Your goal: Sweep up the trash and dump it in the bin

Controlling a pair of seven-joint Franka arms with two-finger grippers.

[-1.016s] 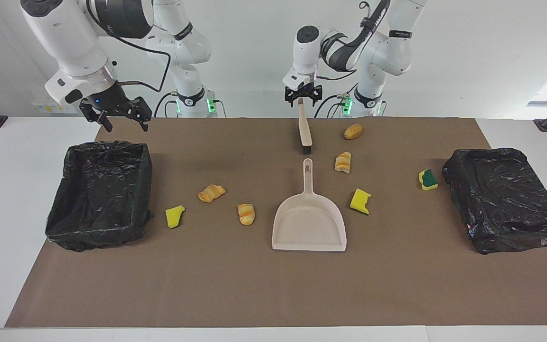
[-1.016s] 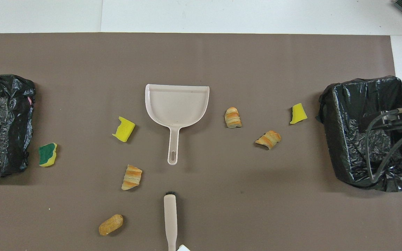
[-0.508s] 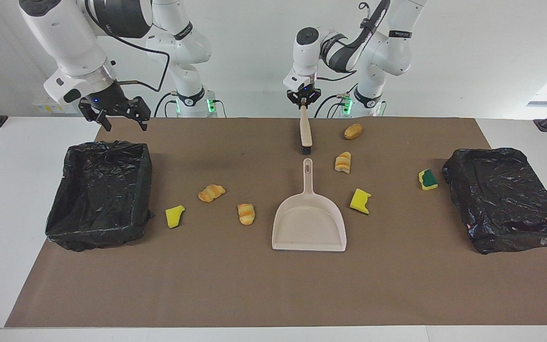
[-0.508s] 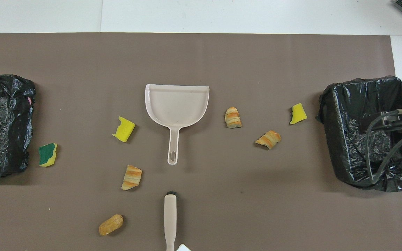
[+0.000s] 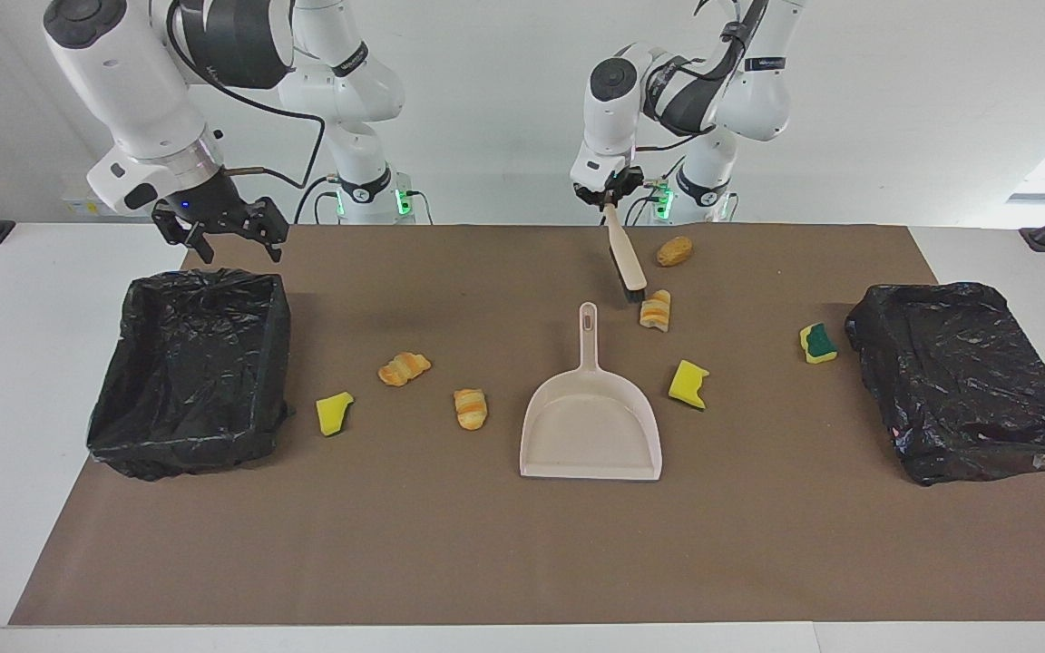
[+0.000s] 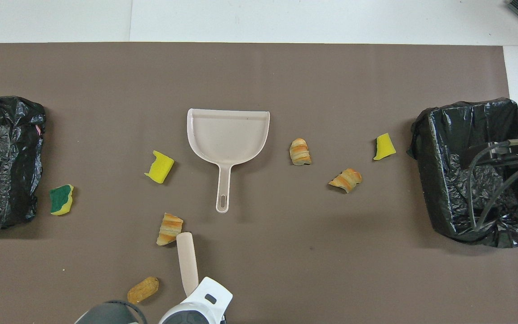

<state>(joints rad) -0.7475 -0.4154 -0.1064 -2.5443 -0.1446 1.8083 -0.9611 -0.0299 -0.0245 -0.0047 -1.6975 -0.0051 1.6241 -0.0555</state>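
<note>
Over the counter (image 5: 486,562) the left end effector (image 5: 609,197) grips the brush (image 5: 625,258) tight, set to sweep the bread piece (image 5: 656,310) toward the dustpan (image 5: 591,426), while the right end effector (image 5: 230,232) waits open over the bin (image 5: 191,372)

Bright, even overhead light, soft faint shadows, sharp focus throughout.

The left arm bends down from its base, wrist pointing almost straight at the table. The left gripper (image 5: 609,196) hangs low over the mat at the robots' end, its fingers pinched tight on the top of the brush (image 5: 625,257) handle; the brush slants down from it toward five o'clock in the facing view. The right arm waits with its forearm angled down and outward. The right gripper (image 5: 225,233) hovers above the robots' edge of a bin (image 5: 191,367), fingers spread wide, holding nothing.
</note>
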